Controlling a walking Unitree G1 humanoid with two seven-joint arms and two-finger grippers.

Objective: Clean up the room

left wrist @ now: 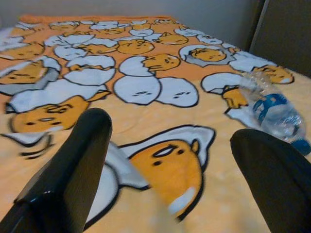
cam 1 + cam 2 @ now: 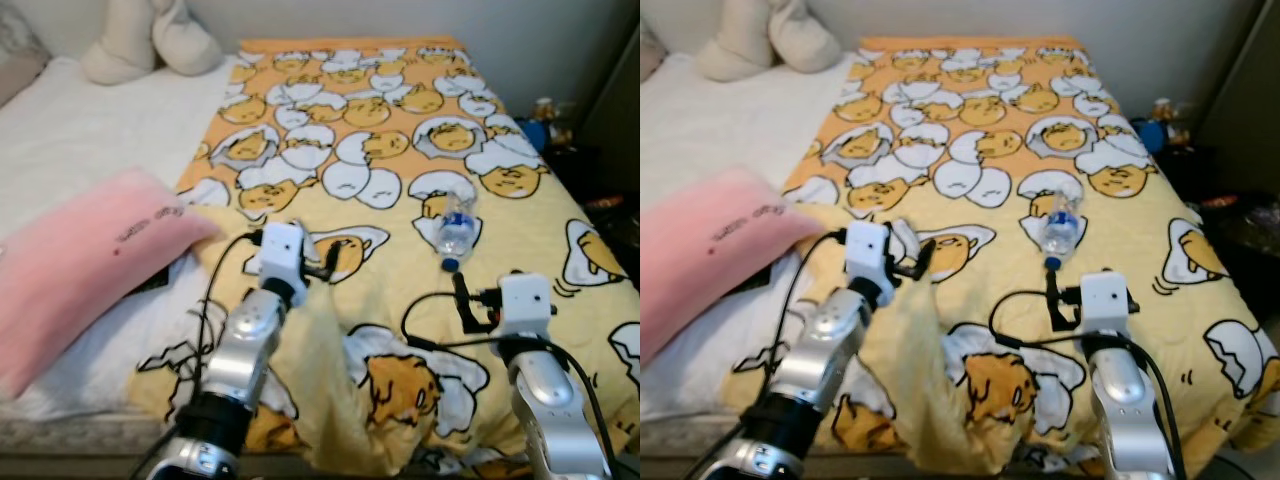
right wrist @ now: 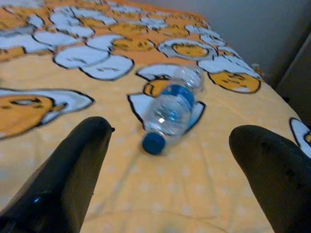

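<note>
Clear plastic bottle [image 2: 455, 232], blue cap and blue label, lying on its side on the yellow egg-print blanket [image 2: 400, 130], toward the bed's right half.

Cap end pointing toward the robot, bottle resting on a white egg motif. Right end effector [image 3: 167, 170] just short of the cap, fingers [image 3: 73, 174] spread wide, holding nothing, bottle framed between them in the right wrist view. Left end effector [image 1: 170, 179] over the blanket left of the bottle, fingers [image 1: 73, 170] likewise spread, empty. Blanket rumpled into a fold near the bed's front edge between the two arms. Pink pillow [image 2: 80, 265] on the white sheet [image 2: 90, 130] at left. Cream plush toy [image 2: 150, 40] at the head of the bed by the wall. Dark bedside stand [image 2: 585, 170] with small items at right.
</note>
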